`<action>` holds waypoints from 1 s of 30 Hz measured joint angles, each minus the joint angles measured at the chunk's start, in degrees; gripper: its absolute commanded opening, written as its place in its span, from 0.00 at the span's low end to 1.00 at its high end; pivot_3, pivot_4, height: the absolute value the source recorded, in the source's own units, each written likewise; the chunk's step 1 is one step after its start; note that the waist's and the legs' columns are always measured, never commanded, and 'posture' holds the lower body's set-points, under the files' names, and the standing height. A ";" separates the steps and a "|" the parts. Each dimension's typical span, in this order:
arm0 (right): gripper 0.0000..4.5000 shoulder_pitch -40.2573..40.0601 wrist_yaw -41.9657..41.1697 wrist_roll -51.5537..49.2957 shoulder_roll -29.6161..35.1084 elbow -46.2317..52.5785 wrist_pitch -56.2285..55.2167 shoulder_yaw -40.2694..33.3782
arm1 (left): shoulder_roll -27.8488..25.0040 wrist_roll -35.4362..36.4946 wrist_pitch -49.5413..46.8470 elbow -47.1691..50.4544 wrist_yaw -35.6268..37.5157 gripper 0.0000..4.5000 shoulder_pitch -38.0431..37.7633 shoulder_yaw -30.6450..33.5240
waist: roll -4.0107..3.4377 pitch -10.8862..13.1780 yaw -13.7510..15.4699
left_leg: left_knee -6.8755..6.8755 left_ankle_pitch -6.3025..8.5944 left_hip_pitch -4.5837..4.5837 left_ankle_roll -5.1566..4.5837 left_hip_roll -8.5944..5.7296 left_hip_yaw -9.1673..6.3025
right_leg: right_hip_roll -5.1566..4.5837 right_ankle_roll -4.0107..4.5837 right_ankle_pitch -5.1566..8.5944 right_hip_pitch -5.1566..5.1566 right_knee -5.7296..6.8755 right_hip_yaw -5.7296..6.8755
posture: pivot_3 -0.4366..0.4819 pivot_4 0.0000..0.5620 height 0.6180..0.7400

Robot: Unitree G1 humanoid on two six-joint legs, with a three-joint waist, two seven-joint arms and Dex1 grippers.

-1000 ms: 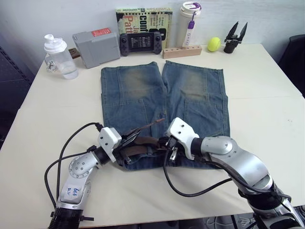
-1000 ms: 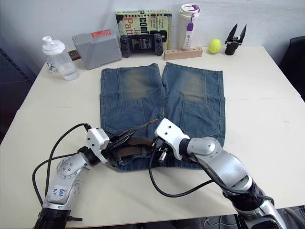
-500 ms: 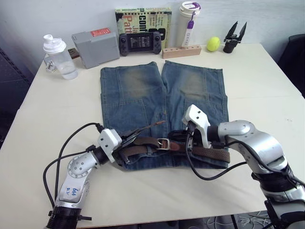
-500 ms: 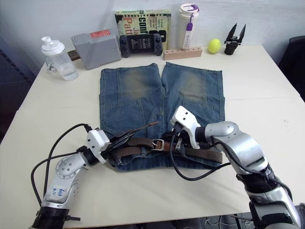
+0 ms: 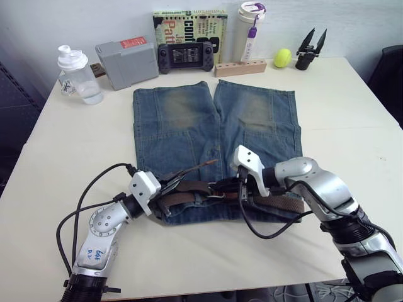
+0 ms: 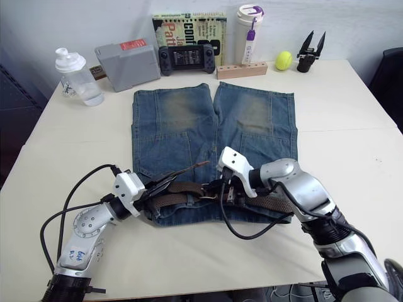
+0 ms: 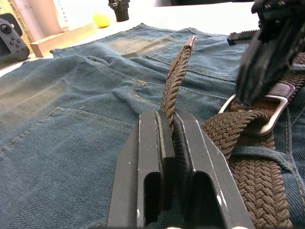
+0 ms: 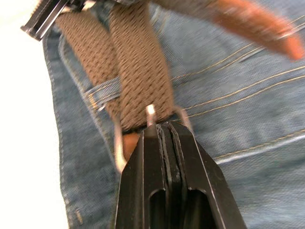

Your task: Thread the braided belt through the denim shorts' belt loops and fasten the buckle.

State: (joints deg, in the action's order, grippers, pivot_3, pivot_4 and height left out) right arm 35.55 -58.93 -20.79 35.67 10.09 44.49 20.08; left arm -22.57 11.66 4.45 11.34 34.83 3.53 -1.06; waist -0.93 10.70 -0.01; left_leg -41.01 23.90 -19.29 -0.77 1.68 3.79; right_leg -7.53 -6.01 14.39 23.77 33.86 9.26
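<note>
Most of the threading is looking done: the braided belt (image 5: 277, 202) is lying along the waistband of the denim shorts (image 5: 189, 126), passing under at least one of the belt loops (image 8: 102, 91), though how many it passes cannot be counted. What is left, by my judgement, is the fastening. The buckle (image 7: 261, 114) is sitting at the middle of the waistband with webbing already running through its frame, and the tan tip end (image 5: 203, 166) is sticking up free over the left leg instead of lying flat. The left end effector (image 7: 167, 143) is pinching the belt's free woven length between its fingers, keeping it raised. The right end effector (image 8: 164, 131) is pressing its closed fingers down at the buckle's frame, right by the prong (image 8: 150, 110); whether the prong is seated in the weave cannot be told. The shorts are lying flat on the pale surface (image 5: 352, 126), waist toward the robot, with a shaker bottle (image 5: 75, 72), a grey box (image 5: 126, 61), a handheld game console (image 5: 187, 55), a book (image 5: 189, 25), a tumbler (image 5: 250, 28) and a tennis ball (image 5: 282, 58) well apart along the far edge.
</note>
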 measured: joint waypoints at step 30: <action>0.02 12.03 -10.89 14.77 -3.88 -8.72 -5.23 13.79 | -0.05 0.04 -3.24 0.26 3.94 0.00 15.47 -2.99 | 0.15 -0.79 -1.27 | 0.07 -0.03 0.19 0.08 0.07 -0.01 | 0.10 0.05 0.03 -0.10 0.02 0.06 | 0.48 0.27 0.85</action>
State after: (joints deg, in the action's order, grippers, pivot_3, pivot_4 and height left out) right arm 47.57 -69.82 -6.02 31.79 1.37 39.25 33.87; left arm -22.62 11.70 1.21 11.60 38.77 18.99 -4.05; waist -0.78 9.91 -1.28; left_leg -40.94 23.87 -19.10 -0.69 1.75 3.79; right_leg -7.42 -5.96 14.42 23.66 33.87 9.33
